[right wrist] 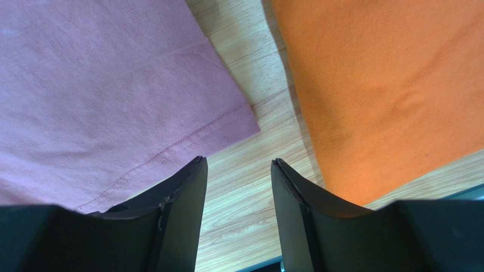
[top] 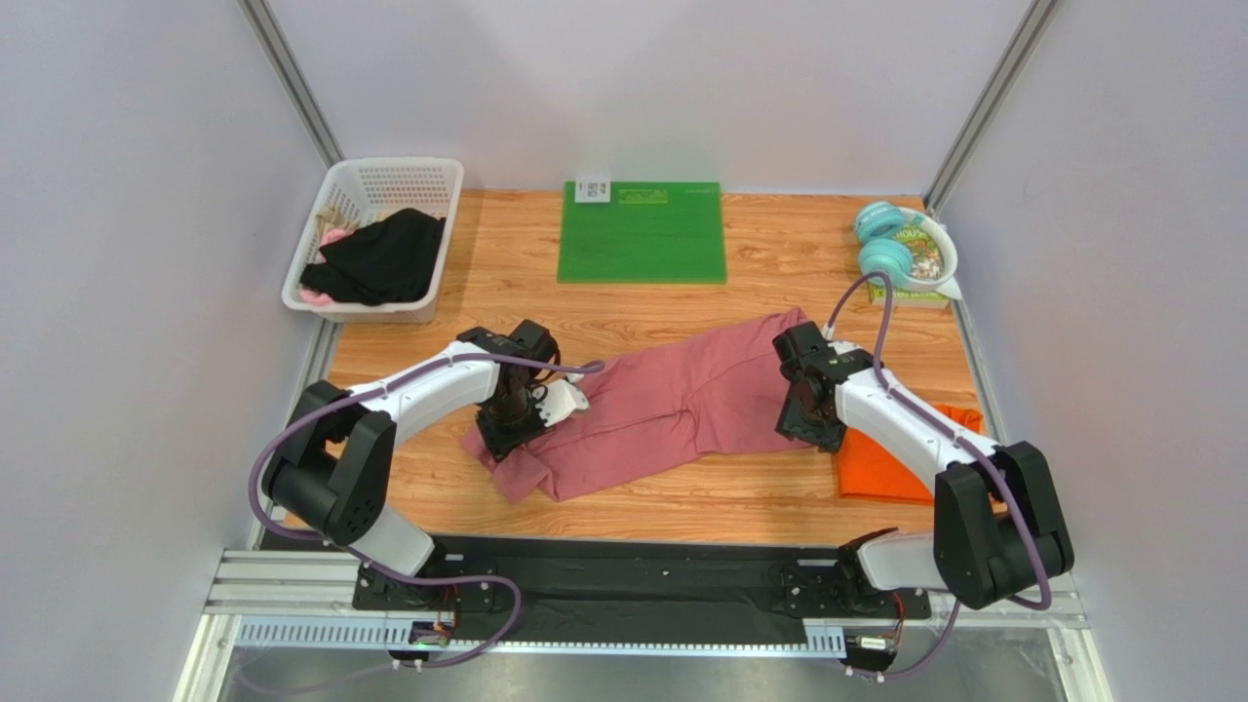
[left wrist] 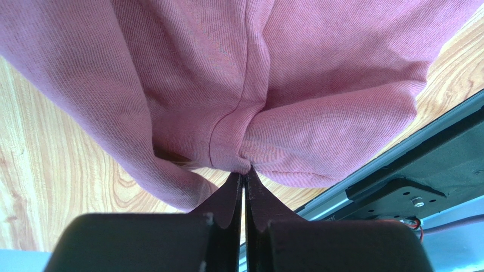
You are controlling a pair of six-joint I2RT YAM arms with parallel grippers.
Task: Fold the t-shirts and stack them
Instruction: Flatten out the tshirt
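Sprawling across the bench (top: 703,505), the pink t-shirt (top: 674,402) lies rumpled, with the orange t-shirt (top: 879,465) just beside its right end. Left gripper (left wrist: 244,177) is pinched tight on a pink fold. Right gripper (right wrist: 238,164) is open and empty over the hem corner. Risk: the thin pinch slips on lifting, or the right snags orange.

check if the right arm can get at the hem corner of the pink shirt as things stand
Probably yes. The right gripper is open over the table just beside the hem corner of the pink shirt, with nothing covering it; the orange shirt lies apart on the other side.
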